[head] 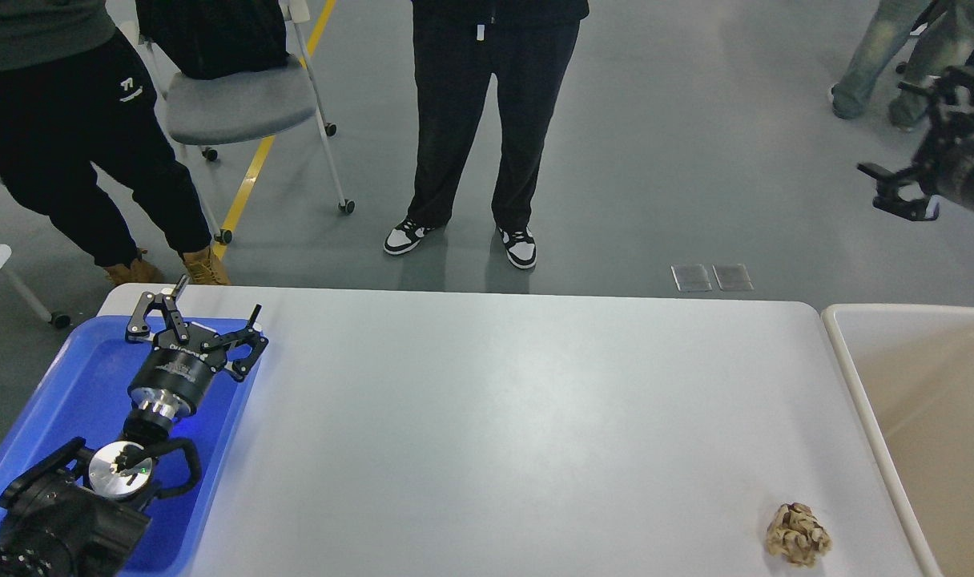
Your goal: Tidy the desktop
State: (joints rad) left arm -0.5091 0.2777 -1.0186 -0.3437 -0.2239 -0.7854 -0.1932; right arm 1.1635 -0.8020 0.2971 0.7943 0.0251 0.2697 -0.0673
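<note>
A: How much room on the surface (487, 417)?
B: Plenty. It fills the lower view, far edge and rounded corners plain, near edge cut off. The middle is bare.
A: Its sides?
B: A beige bin (919, 417) touches or sits just beside the right edge, cut off by the frame. A blue tray (70, 385) lies over the left edge.
A: The arms?
B: The left tool (197, 319) hangs above the tray's far corner, fingers spread wide, holding nothing. The right tool (895, 192) is raised at the right, out over the floor, well apart from the surface; dark and side-on, so I cannot tell its state.
A: Anything loose?
B: One crumpled brown wad (798, 534) near the front right, close to the bin.
A: Beyond?
B: Grey floor, a wheeled chair (239, 104), people standing, heads cut off.
</note>
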